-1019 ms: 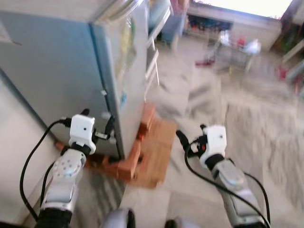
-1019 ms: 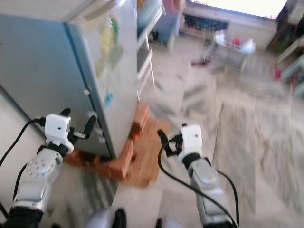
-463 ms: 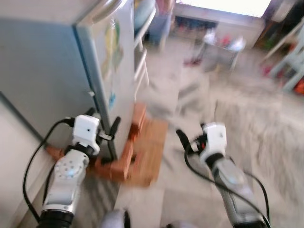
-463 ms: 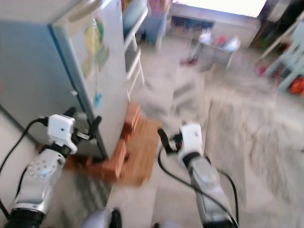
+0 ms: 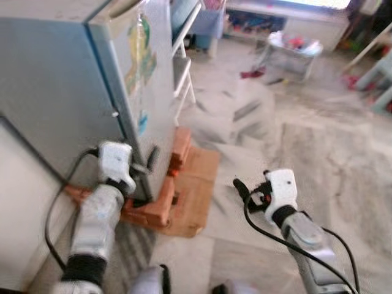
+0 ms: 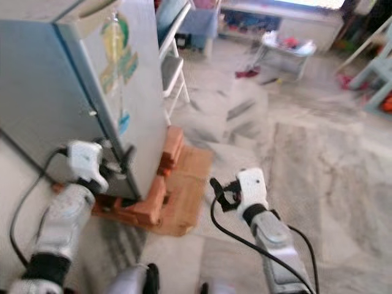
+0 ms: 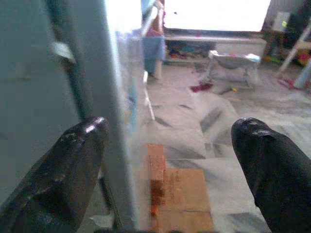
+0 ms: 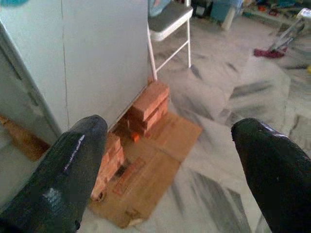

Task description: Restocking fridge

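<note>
Fridge: tall grey-blue metal fridge (image 5: 67, 92) with blurred, unreadable stickers, standing on red bricks (image 5: 160, 202).
Left gripper (image 5: 144, 174): spread wide at fridge's lower corner.
Right gripper (image 5: 242, 191): released, above marble floor (image 5: 294, 141).
Floor: brown cardboard sheet (image 5: 196, 196) beside bricks.

No legible text. Yellow-green sticker (image 6: 114, 48) on the grey metal fridge door (image 6: 131, 92), upper left of frame: too blurred to read.
</note>
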Robot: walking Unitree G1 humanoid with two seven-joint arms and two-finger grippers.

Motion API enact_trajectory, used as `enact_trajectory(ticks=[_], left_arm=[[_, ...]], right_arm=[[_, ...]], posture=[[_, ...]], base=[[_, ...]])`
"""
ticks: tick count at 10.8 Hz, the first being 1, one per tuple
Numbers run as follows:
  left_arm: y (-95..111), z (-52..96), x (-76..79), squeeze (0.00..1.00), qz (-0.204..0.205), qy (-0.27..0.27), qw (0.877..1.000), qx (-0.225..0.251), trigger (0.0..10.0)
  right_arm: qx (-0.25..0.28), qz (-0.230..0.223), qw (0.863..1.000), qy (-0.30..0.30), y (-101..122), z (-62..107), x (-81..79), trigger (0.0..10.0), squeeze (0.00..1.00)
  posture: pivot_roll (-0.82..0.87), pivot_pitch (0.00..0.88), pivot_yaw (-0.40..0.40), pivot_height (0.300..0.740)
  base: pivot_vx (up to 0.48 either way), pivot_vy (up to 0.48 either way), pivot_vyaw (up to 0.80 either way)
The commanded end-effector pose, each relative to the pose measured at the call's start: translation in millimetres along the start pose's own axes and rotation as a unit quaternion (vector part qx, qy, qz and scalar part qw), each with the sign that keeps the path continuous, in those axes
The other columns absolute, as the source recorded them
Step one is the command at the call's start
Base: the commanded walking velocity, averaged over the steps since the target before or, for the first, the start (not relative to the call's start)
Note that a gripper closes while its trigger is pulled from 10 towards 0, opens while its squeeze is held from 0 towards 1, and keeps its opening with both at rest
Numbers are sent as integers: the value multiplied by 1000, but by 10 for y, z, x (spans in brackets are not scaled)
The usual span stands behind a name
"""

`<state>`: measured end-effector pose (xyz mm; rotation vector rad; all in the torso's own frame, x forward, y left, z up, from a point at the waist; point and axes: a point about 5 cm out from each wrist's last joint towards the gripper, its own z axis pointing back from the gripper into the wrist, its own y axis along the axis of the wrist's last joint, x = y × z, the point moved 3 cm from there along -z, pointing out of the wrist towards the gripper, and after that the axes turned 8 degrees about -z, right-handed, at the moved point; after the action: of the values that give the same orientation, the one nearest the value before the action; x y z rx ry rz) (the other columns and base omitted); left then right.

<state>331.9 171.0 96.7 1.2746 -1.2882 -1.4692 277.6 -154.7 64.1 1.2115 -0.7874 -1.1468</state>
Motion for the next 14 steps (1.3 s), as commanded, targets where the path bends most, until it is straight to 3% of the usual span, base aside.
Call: enact_trajectory(ticks=[1,4,5,9,11,14], left_arm=[[15,-48,-16,0,16,5,1000,3,10000],[153,-373,-91,0,23,15,999,16,10000],[190,-462,-93,0,19,16,1000,14,10000],[240,-541,-273,0,-11,70,997,20,10000],[284,-531,-452,0,-28,122,992,25,10000],[144,-408,-447,0,-39,129,991,17,10000]], right_arm=[[5,1,1000,-5,50,26,38,10000,0],[14,-2,1000,-1,130,82,-36,10000,0],[14,-3,1000,-13,129,144,13,10000,0],[6,-5,1000,-27,103,280,20,10000,0],[1,-8,1000,-26,93,303,-20,10000,0],[-4,-11,1000,-25,80,296,-32,10000,0]], posture=[[60,119,-44,740],[16,149,-33,740],[-5,163,-23,740],[-21,199,-8,740],[-13,215,-6,740],[-4,221,-6,740]], base=[[0,0,0],[0,0,0],[0,0,0],[0,0,0],[0,0,0],[0,0,0]])
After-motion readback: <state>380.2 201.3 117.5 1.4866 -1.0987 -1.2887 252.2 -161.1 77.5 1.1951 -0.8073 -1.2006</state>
